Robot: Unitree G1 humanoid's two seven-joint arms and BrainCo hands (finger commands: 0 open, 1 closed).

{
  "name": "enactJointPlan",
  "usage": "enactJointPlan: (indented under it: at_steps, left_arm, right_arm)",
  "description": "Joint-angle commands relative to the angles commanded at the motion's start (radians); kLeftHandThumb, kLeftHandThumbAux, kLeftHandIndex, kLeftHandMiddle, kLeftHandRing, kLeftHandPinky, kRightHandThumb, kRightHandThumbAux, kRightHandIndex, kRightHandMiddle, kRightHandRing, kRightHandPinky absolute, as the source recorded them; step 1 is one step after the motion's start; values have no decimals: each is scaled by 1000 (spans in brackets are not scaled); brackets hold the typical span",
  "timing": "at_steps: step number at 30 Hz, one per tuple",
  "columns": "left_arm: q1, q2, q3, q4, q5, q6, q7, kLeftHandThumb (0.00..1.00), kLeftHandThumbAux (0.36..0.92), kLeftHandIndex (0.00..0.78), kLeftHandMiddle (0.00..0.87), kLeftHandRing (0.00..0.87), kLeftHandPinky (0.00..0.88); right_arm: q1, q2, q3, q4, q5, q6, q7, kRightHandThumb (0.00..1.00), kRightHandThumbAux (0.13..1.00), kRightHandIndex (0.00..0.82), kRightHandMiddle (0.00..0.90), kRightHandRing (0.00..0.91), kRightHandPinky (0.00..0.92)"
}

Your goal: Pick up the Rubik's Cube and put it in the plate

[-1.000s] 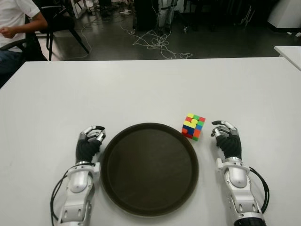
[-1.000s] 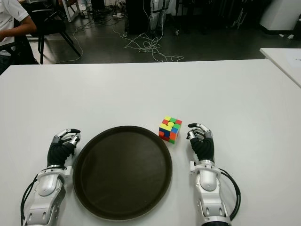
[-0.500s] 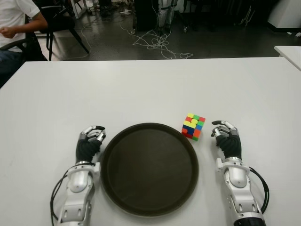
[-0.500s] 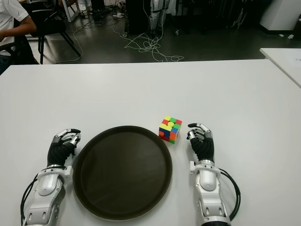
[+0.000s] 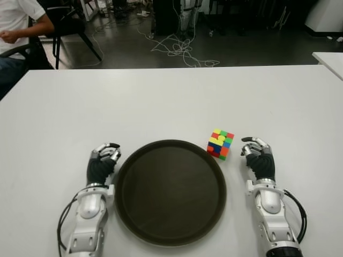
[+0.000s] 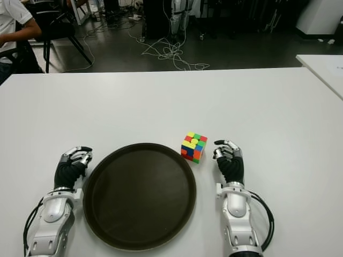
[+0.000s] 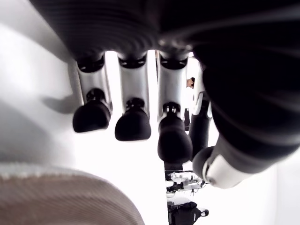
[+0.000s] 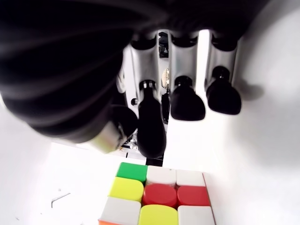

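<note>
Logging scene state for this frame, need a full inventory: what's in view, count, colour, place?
Rubik's Cube: 1, multicoloured, on the table just past the plate's far right rim, left of the right hand, not held.
plate: 1, dark brown, round, on the table between the two hands, nothing in it.
table: 1, white, fills most of the eye views.
second table: 1, white, only a corner shows at far right.
cables: a tangle, light, on the dark floor beyond the table.
chair: 1, black, far left.
person: 1, seated far left, white shirt.
left hand: 1, black and silver, left of the plate, holding nothing.
right hand: 1, black and silver, right of the cube, fingers relaxed, holding nothing.
</note>
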Motion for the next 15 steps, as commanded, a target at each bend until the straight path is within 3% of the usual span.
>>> enactJointPlan:
  at_steps: [15]
  left_arm:
    - [-1,-8,5,-4,-10,1,-1,711,703,444,810,819,811]
  right_arm:
    - [-1,-24,21,-5,-51,-6,-4,692,728,438,792,800,791]
